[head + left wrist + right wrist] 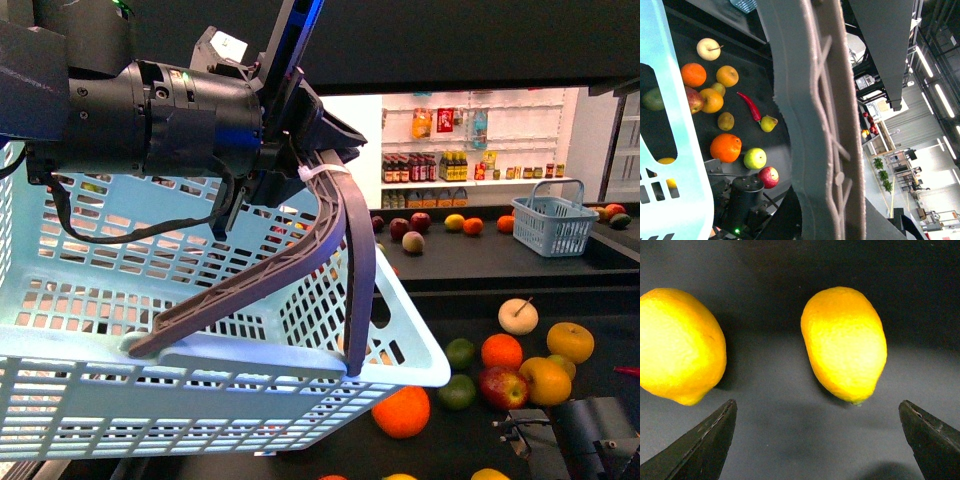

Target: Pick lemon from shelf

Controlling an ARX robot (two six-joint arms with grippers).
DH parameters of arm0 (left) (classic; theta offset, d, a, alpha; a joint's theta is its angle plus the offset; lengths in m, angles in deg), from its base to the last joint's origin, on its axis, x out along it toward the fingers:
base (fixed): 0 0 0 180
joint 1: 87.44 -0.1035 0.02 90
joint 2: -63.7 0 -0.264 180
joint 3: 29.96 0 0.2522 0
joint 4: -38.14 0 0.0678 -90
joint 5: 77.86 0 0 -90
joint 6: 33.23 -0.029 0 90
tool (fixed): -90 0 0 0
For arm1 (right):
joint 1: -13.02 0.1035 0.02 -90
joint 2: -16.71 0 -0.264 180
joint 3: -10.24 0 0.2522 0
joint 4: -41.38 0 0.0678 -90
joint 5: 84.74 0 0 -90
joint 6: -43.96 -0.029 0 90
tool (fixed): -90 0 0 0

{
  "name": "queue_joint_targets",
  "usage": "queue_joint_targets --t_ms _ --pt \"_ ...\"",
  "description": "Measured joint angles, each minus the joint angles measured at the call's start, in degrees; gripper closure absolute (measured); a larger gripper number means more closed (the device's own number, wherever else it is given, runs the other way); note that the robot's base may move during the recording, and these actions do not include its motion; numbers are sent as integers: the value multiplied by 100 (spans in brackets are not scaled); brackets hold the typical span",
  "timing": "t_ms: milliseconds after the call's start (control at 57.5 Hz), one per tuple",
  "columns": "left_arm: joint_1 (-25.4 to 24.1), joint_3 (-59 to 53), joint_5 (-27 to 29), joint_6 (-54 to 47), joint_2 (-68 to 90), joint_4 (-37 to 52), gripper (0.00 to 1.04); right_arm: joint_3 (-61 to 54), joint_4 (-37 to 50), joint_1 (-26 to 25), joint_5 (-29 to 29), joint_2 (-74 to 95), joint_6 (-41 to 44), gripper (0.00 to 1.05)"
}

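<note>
Lemon (845,342) centred before right gripper (816,407), jaws wide, empty: advance straight, avoid second lemon (677,345), close gently. Left gripper (310,150) clamps basket handle (357,250).

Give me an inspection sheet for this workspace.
Surface: matte black shelf tier.
Job's things: lemon lying ahead of the right end effector, untouched; second lemon beside it, apart.
Clutter: orange, apple, lime, red chilli loose on the tier; small basket on the upper tier.
End effectors: left end effector shut on handle of blue basket; right open, empty.
Cables: black cable along the left arm.
Surroundings: wall shelves of bottles behind.
</note>
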Motion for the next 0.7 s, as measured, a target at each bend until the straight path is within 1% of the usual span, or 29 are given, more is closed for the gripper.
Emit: queue_joint_targets --t_ms 382,695 --pt "0 0 2 0 0 0 97 813 -96 -17 -155 616 155 7" --pt "0 0 0 0 0 0 97 1051 -83 -52 -35 750 144 7"
